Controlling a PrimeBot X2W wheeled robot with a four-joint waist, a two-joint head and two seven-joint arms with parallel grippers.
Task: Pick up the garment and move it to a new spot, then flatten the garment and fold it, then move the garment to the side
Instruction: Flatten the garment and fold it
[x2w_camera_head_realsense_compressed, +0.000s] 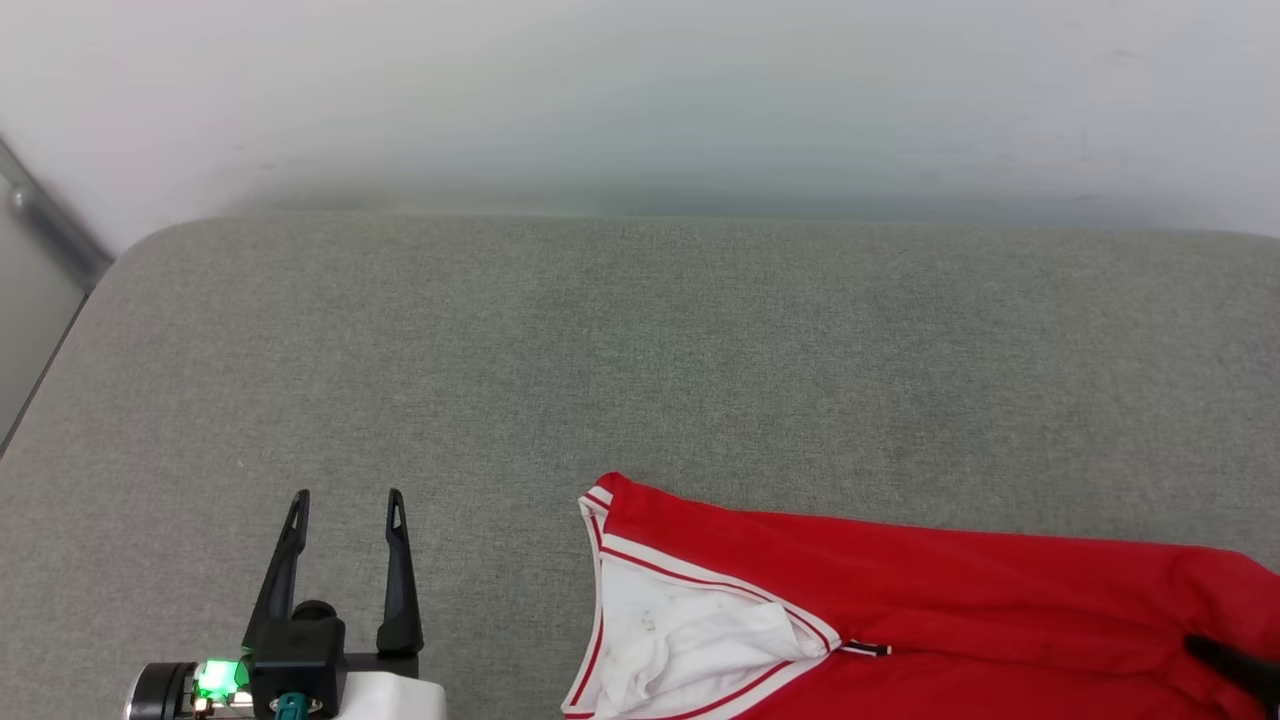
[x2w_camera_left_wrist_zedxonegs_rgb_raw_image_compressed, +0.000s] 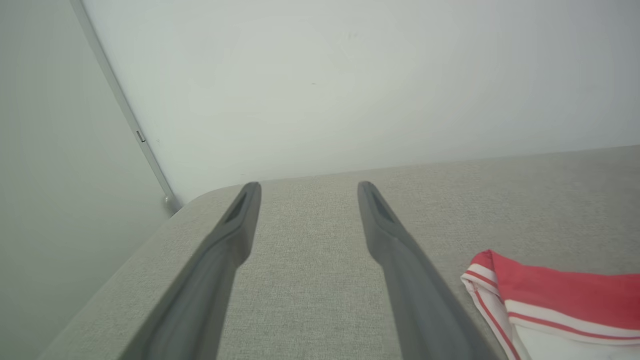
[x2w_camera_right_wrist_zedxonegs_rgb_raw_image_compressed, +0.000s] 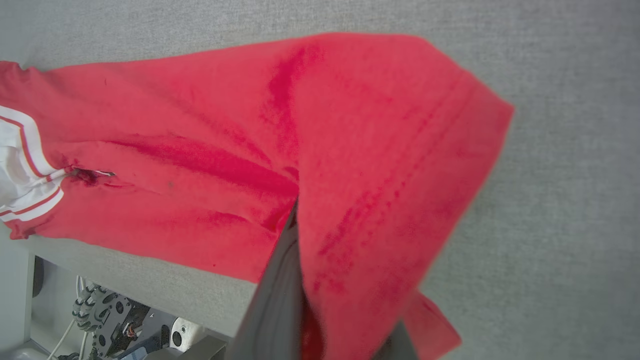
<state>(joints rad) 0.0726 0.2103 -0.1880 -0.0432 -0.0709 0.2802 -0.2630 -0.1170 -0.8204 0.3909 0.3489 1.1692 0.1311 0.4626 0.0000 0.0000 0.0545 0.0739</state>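
The garment is a red shirt with red-and-white striped trim and a white inner part, lying at the near right of the grey padded table. In the right wrist view my right gripper is shut on the garment. Red cloth is bunched between its fingers and creases run out from the grip. One dark finger lies on the cloth at the right edge of the head view. My left gripper stands open at the near left, nothing in it, well left of the striped trim. Its wrist view shows the open left gripper and the garment's corner.
A pale wall rises behind the table. The table's rounded far left corner lies next to a metal strip. Below the near table edge, the robot's base and a wheel are visible.
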